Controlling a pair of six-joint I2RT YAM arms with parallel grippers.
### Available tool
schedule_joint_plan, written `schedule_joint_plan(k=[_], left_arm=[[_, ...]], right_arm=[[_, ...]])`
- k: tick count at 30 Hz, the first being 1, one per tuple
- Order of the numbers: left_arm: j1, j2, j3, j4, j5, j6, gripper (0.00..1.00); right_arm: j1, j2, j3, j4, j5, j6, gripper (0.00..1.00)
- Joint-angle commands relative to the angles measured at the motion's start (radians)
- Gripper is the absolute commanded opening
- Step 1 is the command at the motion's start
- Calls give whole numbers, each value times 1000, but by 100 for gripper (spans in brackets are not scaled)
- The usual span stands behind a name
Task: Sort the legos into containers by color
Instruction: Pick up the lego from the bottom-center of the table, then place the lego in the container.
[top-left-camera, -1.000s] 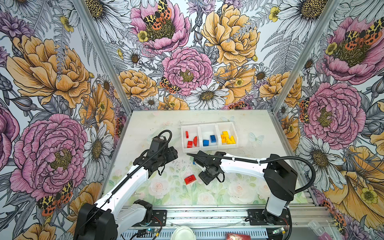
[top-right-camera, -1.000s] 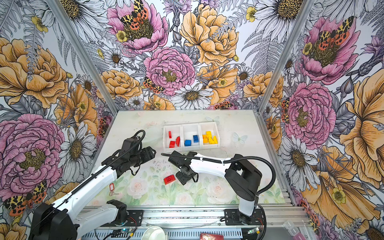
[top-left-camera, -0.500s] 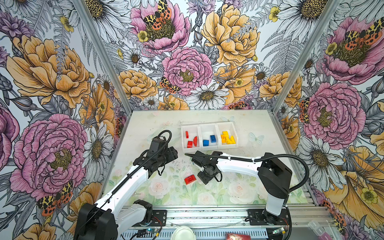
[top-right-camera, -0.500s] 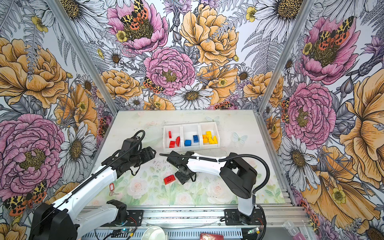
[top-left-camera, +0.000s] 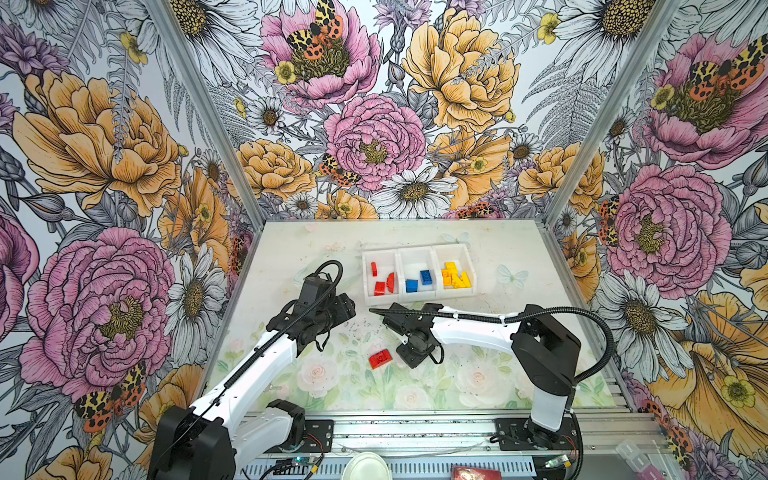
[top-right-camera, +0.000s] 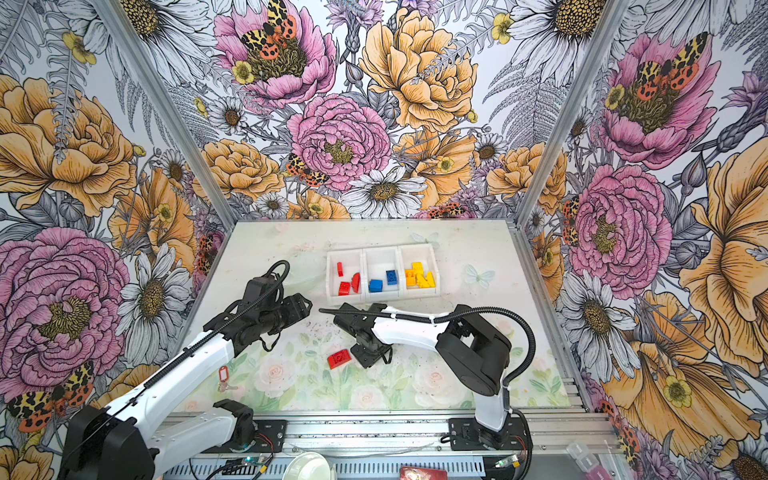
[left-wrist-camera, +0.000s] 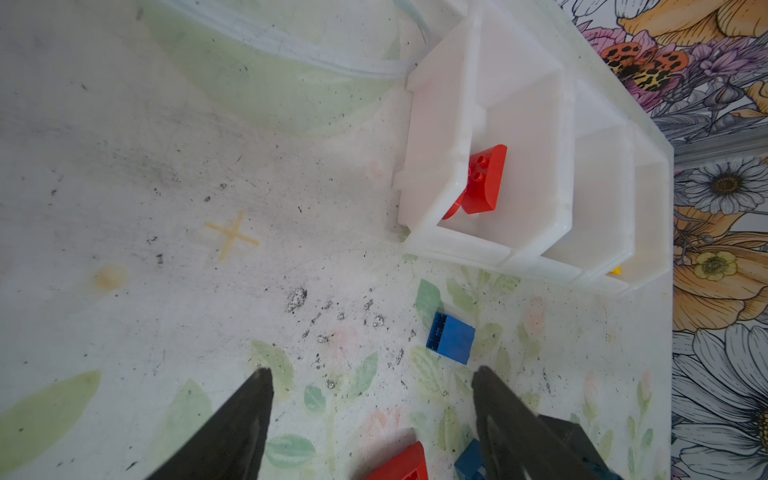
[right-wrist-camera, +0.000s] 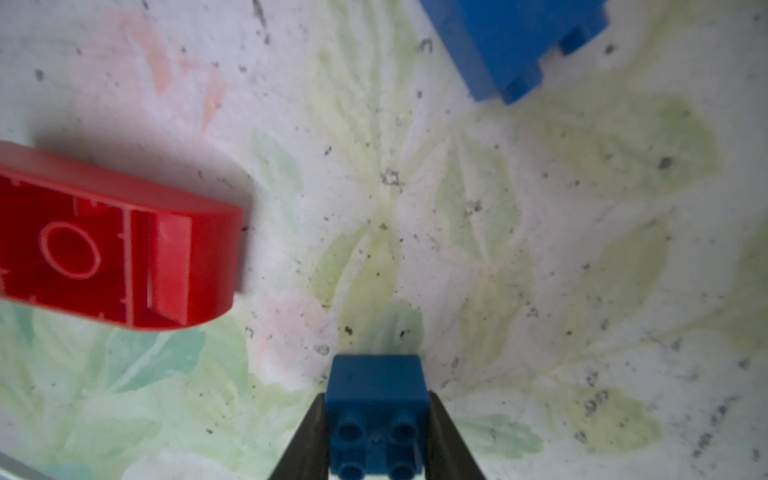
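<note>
Two top views overlook the whole table (top-left-camera: 519, 249); wrist views sit close.

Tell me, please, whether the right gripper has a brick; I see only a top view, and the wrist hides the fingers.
Observer: Yes. In the right wrist view the right gripper is shut on a blue brick.
Operator: Thank you. Is any other blue one loose?
Observer: The left wrist view shows a second blue brick lying loose near the bins.
Operator: And the left gripper?
Observer: The left gripper is open, with nothing between its fingers.
</note>
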Motion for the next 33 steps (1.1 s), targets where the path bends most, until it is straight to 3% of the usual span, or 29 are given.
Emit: schedule_joint_plan(k=[1,7,19,33], left_arm=[[7,-21,-13,29,13,-9,77],[7,-19,-15,28,19,-7,77],[-39,26,4,43,7,-2,77],[-133,109,39,78,-14,-12,77]], right_arm=[[-1,-7,27,-5,29,4,29],[-21,-52,36,-12,36,11,27],[-175,-154,110,-16,65,28,27],[-364,26,412,-1,155,-46,27]])
